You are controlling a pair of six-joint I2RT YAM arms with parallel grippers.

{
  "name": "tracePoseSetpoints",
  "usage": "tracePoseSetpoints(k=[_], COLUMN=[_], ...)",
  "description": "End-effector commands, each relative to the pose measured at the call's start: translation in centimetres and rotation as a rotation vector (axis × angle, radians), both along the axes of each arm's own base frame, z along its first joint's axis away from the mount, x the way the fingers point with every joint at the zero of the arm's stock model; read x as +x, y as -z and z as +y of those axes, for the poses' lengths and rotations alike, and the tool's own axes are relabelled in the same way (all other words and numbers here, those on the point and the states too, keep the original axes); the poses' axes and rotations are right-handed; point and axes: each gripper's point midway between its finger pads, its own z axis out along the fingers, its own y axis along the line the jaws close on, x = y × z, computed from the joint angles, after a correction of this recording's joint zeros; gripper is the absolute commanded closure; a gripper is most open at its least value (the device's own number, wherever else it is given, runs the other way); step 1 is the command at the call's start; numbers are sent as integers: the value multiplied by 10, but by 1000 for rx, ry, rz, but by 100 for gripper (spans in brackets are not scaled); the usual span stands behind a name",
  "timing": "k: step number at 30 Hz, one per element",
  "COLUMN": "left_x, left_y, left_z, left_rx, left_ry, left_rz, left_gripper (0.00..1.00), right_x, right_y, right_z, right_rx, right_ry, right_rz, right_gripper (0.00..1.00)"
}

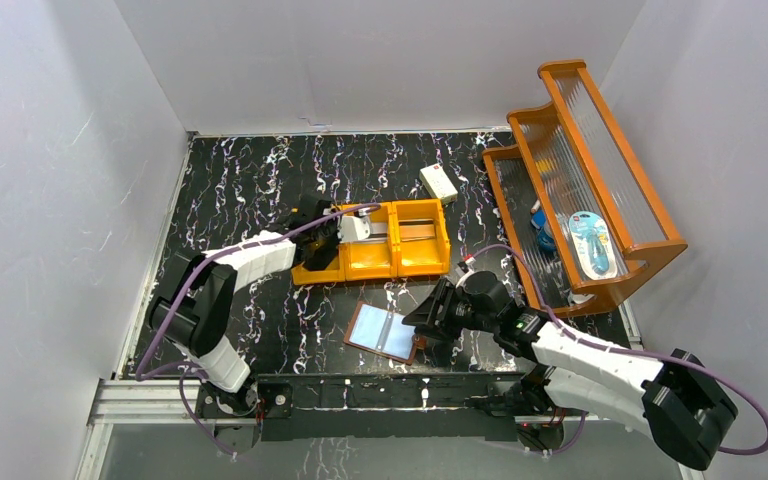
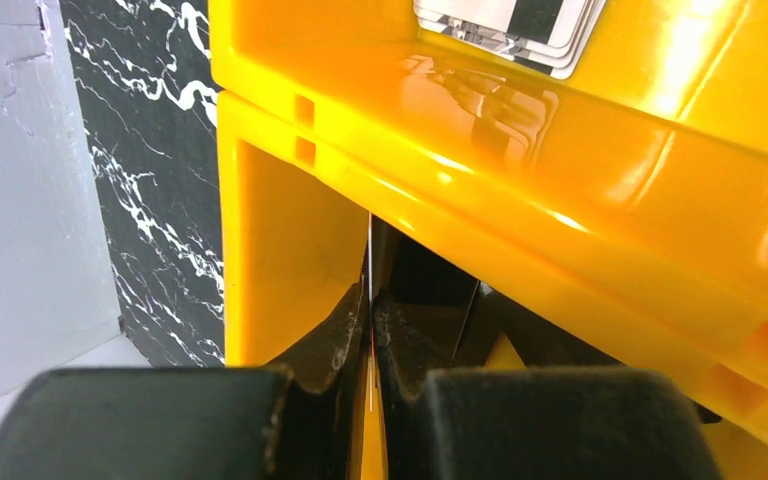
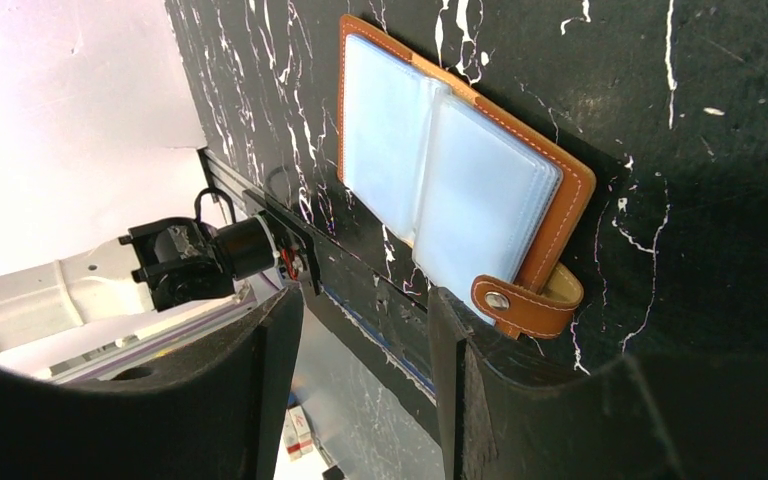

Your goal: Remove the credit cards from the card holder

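left fingers: the left gripper (image 2: 370,320) is closed down to a sliver. It looks pinched on a credit card (image 2: 370,250) seen edge-on, held between the pads low in an end compartment of the orange tray (image 2: 580,190).
past those fingers: more credit cards (image 2: 520,25) sit stacked in the next compartment over.
how the card handles: probably super light, stiff and slick. A flat pinch across the faces near one short edge seems best. It would likely slide if squeezed on a corner.
right fingers: the right gripper (image 3: 363,305) is spread open with nothing in it.
card holder: the wallet (image 3: 450,180) lies opened flat just beyond the right fingertips, pale sleeves up. Its snap tab (image 3: 515,305) is right by one fingertip.
how the wallet handles: soft leather that's likely floppy, so it'd need pinning down. The sleeves look empty, but that's hard to tell.
surface: the black marbled tabletop (image 3: 720,200) is flat and looks smooth, so a card lying on it would be hard to get under.
room: plain white walls (image 1: 380,60) box the table in. A cream box (image 1: 438,182) sits beyond the tray, and a wooden rack (image 1: 600,150) stands far off to the right.
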Motion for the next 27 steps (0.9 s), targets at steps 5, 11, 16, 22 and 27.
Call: tracePoseSetpoints(k=[5,11,16,22,27], left_x=[4,-1,2,1,5], left_y=[-10,-4,-7,-19,-32], left_z=[-1,1,4,1,2], left_rx=[-64,-65,-75,-118,-177], left_ry=[-4,-15,-42,-52,-100], left_rz=[-65,-55,-71,-93,-147], left_gripper=[100,89,76,66,63], right_x=[1,1,2,2,2], right_y=[-1,-4,-6,-6,-6], right_z=[-4,-1,-1,-3,-3], right_rx=[13,26,27,24,24], right_ry=[30,24,27,34,33], right_rz=[-10,-12,-17,-18,-16], right_gripper=[42,42,42,41,41])
